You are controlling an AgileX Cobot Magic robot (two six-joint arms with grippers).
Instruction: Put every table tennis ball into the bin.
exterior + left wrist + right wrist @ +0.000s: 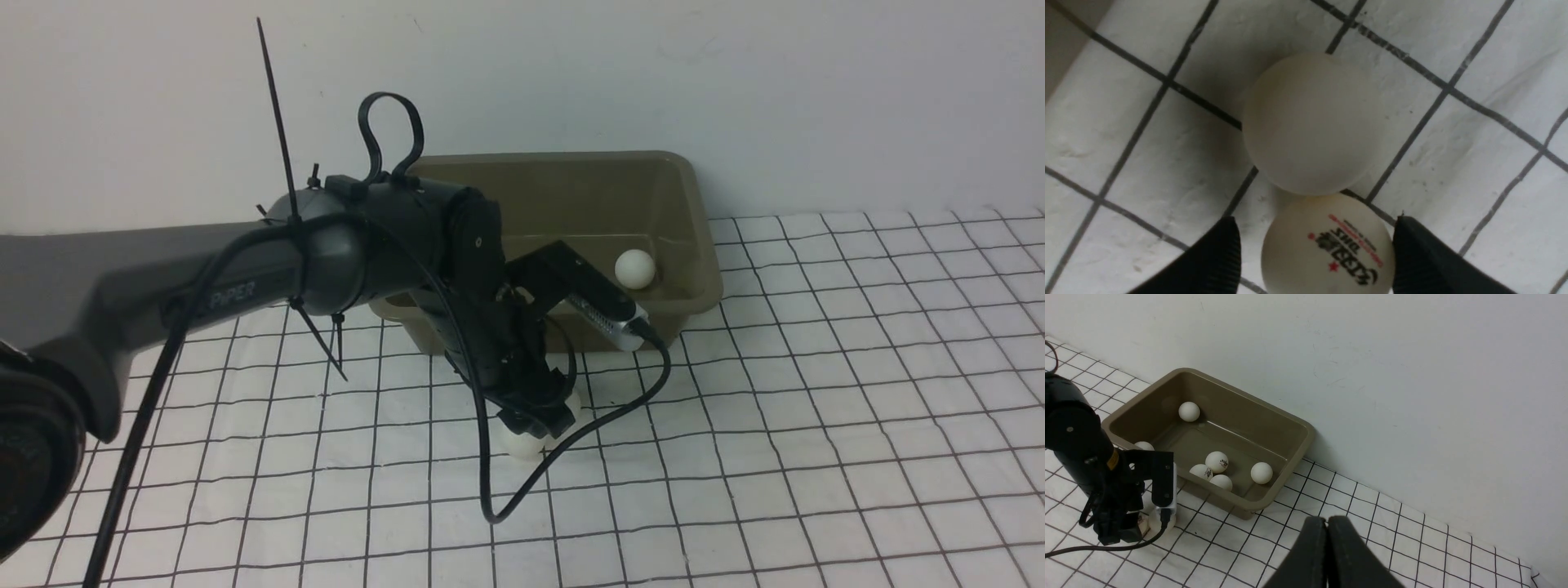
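Left wrist view: the left claw [1314, 228] stands open astride a logo-printed table tennis ball [1327, 249] on the bench [1126, 143], clamping nothing; 1 plain ball [1310, 122] touches it. Front view: the bin [555, 196] sits at 12 o'clock from that claw. Meanwhile the right claw [1327, 522] is closed and empty.

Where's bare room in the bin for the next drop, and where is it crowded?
Bare floor: the bin's middle, between the back-left ball and the three-ball cluster. Crowded: the right end, with that cluster and another ball. The checked cloth right of the bin is bare; in front, the left gripper straddles the logo ball.
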